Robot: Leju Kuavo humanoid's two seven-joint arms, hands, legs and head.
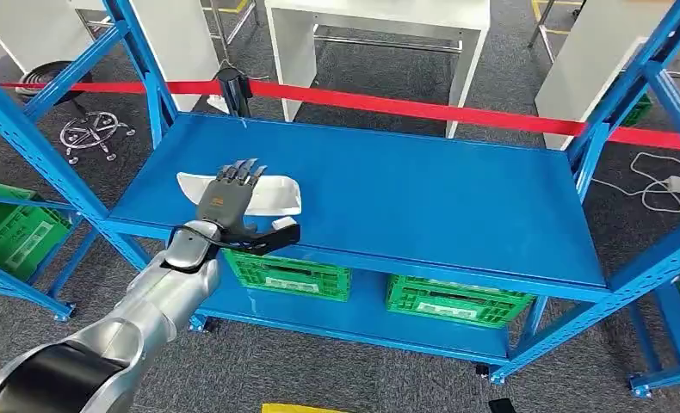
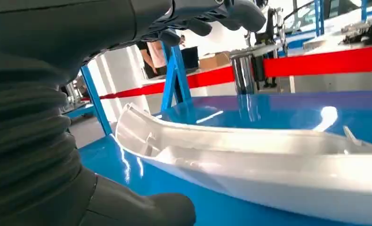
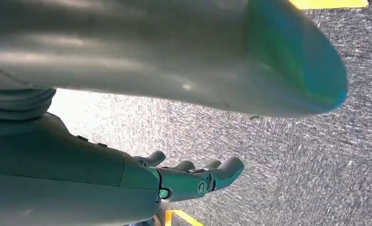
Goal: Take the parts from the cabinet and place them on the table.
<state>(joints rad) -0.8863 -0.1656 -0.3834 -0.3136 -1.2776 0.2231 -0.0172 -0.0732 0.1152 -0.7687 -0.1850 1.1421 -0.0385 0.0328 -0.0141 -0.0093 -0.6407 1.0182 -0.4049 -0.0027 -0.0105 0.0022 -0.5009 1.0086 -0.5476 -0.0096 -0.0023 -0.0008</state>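
Left hand (image 1: 233, 202) spread open over white part (image 1: 276, 194), centre-left of frame, unheld | part looked light, stiff, glossy-slick plastic | grip its raised long edge

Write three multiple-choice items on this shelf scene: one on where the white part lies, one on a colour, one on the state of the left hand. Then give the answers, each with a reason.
1. Where does the white part lie?
A. In a green crate
B. On the blue shelf's upper deck
C. On the floor

2. What colour is the barrier tape behind the shelf?
A. Yellow
B. White
C. Red

3. What is the left hand doing?
A. Hovering over the part with fingers spread, holding nothing
B. Carrying the part away from the shelf
C. Hanging beside the robot's leg

Answers:
1 B, the head view shows the part flat on the upper deck, with the green crates one level below.
2 C, a red band runs across behind the shelf.
3 A, the left wrist view shows the fingers above the part and apart from it.
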